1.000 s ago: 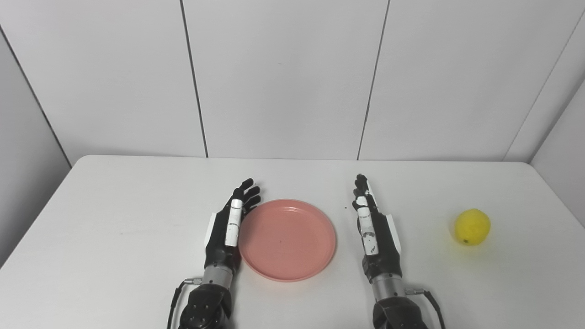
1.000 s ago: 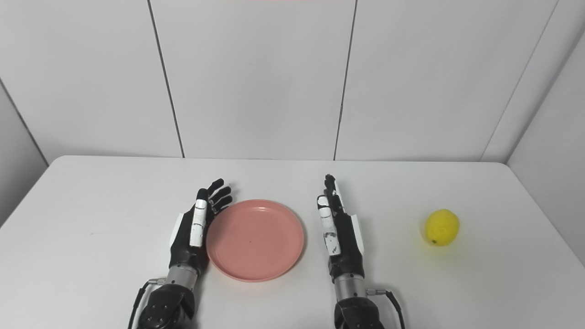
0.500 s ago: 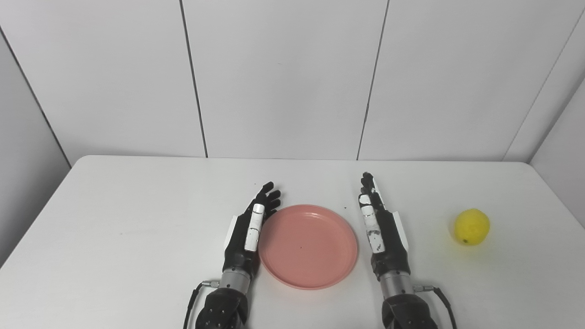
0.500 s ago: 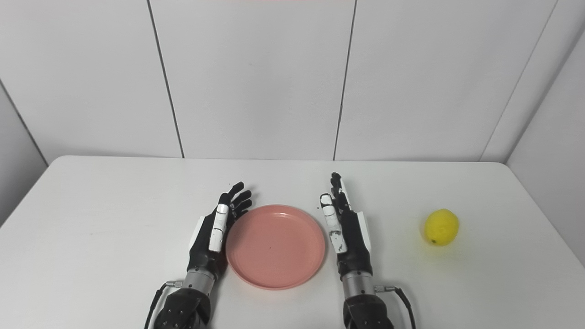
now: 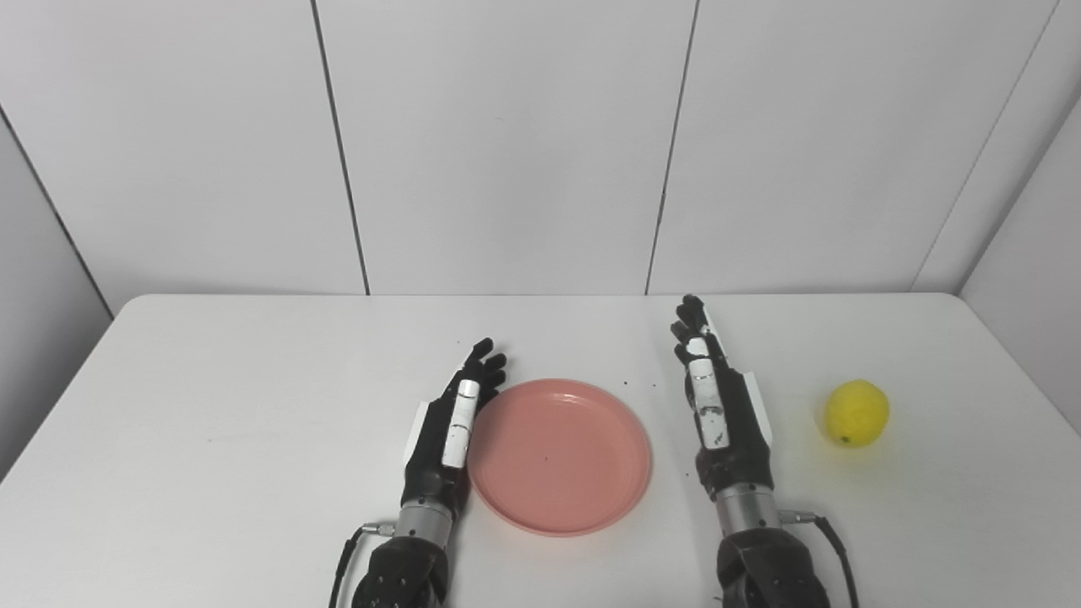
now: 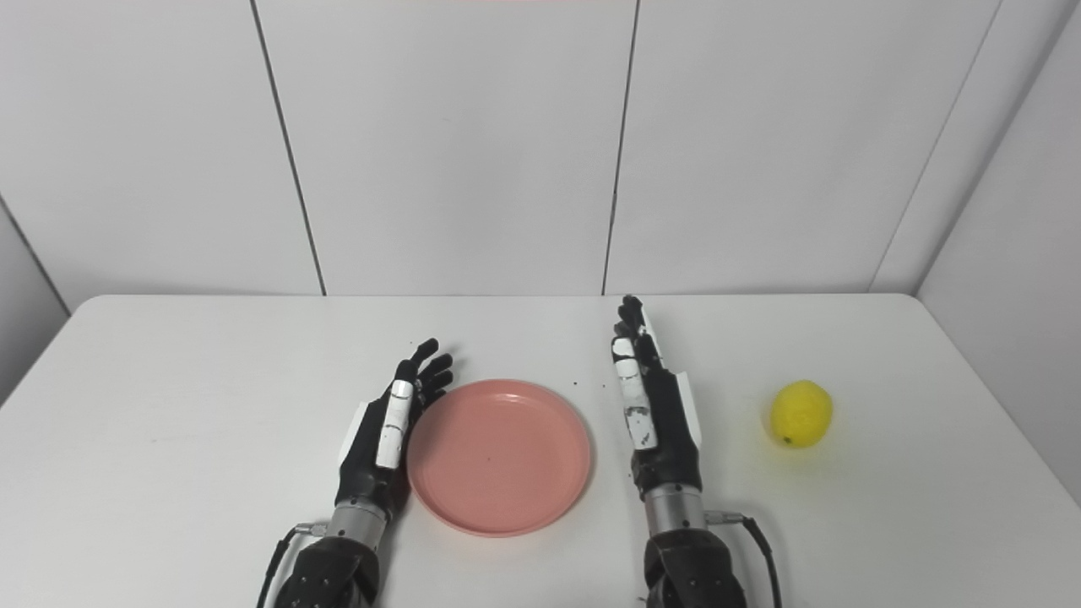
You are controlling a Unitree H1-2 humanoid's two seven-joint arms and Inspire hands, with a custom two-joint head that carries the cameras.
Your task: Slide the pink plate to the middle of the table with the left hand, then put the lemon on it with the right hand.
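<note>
While our left robot hand (image 5: 448, 418) rests open against the pink plate (image 5: 560, 456) at lower center of the desk (image 5: 211, 422), our right robot hand (image 5: 718, 409) waits open; the lemon (image 5: 855, 412) sits far right.

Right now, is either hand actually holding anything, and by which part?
Nothing is held. The left hand lies open against the pink plate rim; the right hand is open.

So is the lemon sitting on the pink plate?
No, the lemon sits on the bare table, off to the right of the right hand, and the pink plate is empty.
</note>
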